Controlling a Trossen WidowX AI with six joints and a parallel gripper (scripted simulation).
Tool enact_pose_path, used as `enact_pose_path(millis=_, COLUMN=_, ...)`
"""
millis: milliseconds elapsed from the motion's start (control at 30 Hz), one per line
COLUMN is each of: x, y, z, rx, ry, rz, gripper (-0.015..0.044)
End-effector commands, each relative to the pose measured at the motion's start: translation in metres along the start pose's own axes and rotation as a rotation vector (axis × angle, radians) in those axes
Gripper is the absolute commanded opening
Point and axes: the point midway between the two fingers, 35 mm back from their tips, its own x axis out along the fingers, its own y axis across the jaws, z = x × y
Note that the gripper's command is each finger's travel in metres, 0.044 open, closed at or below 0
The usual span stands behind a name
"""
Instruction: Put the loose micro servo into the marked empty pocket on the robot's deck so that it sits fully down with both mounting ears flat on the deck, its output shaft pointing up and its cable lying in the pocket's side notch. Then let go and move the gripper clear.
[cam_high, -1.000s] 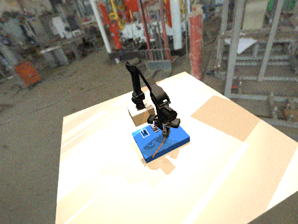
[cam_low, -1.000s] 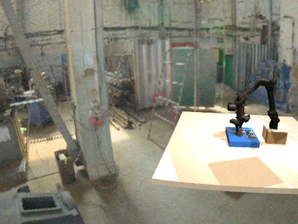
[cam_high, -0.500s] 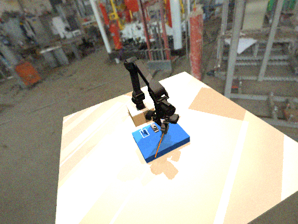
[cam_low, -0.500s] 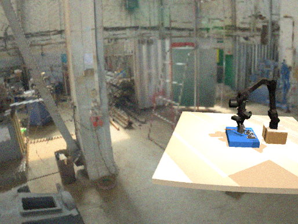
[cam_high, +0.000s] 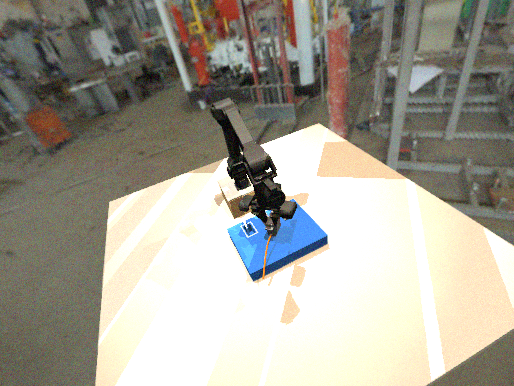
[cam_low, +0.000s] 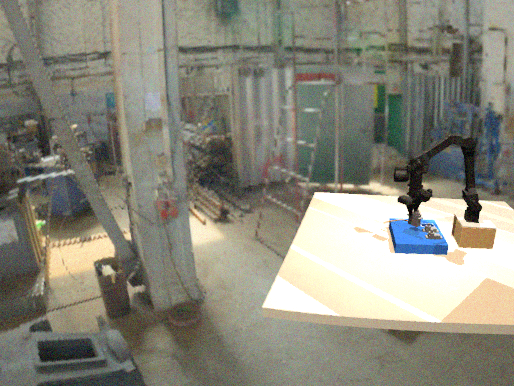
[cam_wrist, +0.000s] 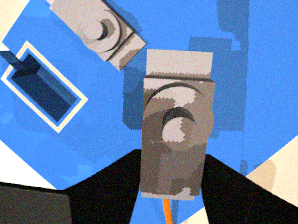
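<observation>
1. The gripper (cam_high: 271, 226) (cam_low: 415, 216) (cam_wrist: 171, 159) is partly closed, with about one third of its opening left, and it has hold of the loose micro servo (cam_high: 271, 231) (cam_low: 415, 220) (cam_wrist: 175, 130).
2. This servo lies between the two fingers, and its body reaches forward beyond the fingertips in the wrist view. Its round output shaft faces toward the wrist camera.
3. From the servo's end nearest to the gripper, an orange cable (cam_high: 265, 257) (cam_wrist: 167, 211) runs out, and in the top view it goes across the blue deck (cam_high: 300, 235) (cam_low: 420, 248) (cam_wrist: 170, 20) to its edge.
4. Ahead and to the left of the gripper in the wrist view, another servo (cam_wrist: 95, 30) is on the deck; the picture border cuts it.
5. Farther left is the white-outlined pocket (cam_high: 248, 229) (cam_wrist: 47, 92), apart from the held servo.
6. The fingers cover parts of the servo's sides. I cannot tell whether its underside touches the deck. In the exterior view, the small parts near the gripper are difficult to distinguish.
</observation>
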Motion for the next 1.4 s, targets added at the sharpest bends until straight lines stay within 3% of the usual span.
enact_pose_path(millis=0, x=-0.002, y=0.012, z=-0.014, rx=-0.003, ry=0.007, rz=-0.001, gripper=0.0)
enact_pose_path(millis=500, x=-0.002, y=0.041, z=-0.046, rx=0.054, ry=0.009, rz=0.001, gripper=0.0)
enact_pose_path(millis=1367, x=-0.002, y=0.041, z=-0.046, rx=0.941, ry=0.009, rz=-0.004, gripper=0.0)
